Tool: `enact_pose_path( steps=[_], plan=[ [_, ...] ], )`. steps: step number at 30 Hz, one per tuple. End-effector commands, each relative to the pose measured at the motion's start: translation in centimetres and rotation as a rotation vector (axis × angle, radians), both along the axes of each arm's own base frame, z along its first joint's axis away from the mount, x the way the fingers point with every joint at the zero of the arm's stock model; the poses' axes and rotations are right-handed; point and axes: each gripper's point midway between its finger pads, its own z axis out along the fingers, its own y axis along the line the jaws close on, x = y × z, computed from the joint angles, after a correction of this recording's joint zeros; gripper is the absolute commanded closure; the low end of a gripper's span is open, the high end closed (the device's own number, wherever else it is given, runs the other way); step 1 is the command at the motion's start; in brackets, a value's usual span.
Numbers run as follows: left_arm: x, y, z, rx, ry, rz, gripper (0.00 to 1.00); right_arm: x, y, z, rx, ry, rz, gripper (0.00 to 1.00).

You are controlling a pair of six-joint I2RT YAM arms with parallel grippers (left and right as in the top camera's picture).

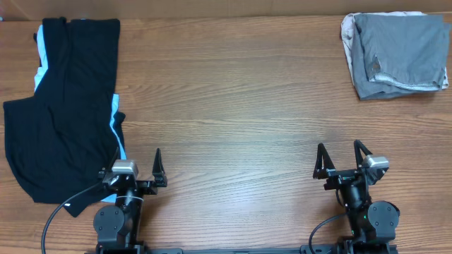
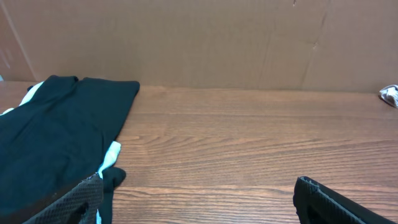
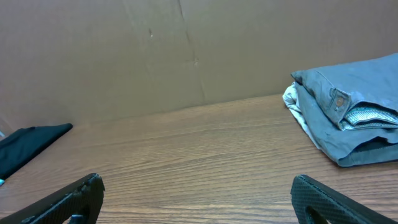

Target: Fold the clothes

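The clothes, a pair of medium-grey shorts (image 1: pixel 402 53), lie folded at the table's far right corner. In the right wrist view the grey shorts (image 3: pixel 360 118) show a waistband edge and pale lining. My left gripper (image 1: pixel 138 159) sits at the near left edge, open, with bare wood between its fingers (image 2: pixel 199 183). At the near right my right gripper (image 1: pixel 340 147) is also open and holds nothing (image 3: pixel 198 180). Both grippers are far from the shorts.
A black garment with light-blue stripes (image 1: pixel 63 120) is spread over the left side, and its hem reaches my left finger (image 2: pixel 81 196). Cream shorts (image 1: pixel 347 32) peek out under the grey ones. A cardboard wall (image 3: pixel 186 50) backs the wooden table (image 1: pixel 233 106).
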Motion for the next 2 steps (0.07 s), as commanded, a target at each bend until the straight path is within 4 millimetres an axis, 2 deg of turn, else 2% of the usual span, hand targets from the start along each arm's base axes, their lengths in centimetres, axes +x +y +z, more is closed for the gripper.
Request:
enact_pose_path(
  steps=[1,2],
  plan=[
    [-0.05,0.04,0.04,0.022,-0.008,-0.002,0.00,0.00,-0.02,-0.16,0.001,-0.004,-0.004,0.00],
    [-0.05,0.04,0.04,0.022,-0.008,-0.002,0.00,0.00,-0.02,-0.16,0.001,-0.004,-0.004,0.00]
  ],
)
